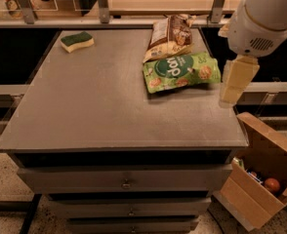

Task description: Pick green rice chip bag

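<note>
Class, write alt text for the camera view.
A green rice chip bag lies on a grey drawer cabinet, the gripper hanging just to its right. A brown and cream snack bag touches its far edge.

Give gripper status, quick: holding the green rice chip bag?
Gripper: open; hangs beside the green rice chip bag, not touching it.
</note>
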Tool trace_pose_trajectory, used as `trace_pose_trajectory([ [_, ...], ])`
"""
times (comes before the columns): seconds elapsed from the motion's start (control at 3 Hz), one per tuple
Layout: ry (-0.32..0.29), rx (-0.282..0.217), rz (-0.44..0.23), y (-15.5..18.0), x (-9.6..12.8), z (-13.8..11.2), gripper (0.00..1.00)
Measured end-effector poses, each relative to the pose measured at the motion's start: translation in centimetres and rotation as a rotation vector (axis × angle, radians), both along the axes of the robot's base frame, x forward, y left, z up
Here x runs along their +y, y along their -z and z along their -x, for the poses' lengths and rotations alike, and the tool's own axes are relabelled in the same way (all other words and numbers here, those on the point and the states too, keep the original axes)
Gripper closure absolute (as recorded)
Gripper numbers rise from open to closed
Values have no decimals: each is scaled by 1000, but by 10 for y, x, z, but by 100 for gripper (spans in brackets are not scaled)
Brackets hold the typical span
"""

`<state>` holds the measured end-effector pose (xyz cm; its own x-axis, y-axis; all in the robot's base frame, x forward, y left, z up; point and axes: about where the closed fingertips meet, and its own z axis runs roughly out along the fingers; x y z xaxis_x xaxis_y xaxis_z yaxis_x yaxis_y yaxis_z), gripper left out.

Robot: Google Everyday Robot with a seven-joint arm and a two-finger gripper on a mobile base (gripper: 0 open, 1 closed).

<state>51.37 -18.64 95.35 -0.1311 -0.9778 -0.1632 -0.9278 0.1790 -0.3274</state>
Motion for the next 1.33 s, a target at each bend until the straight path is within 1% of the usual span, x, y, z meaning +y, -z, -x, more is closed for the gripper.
trace_pose_trajectory([
  [0.33,-38,-11,33,28,26,-41,0],
  [0.67,-71,-9,63,54,47,-82,0],
  [1.0,-83,8,78,78,60,-121,0],
  [1.33,-84,43,84,106,66,-149,0],
])
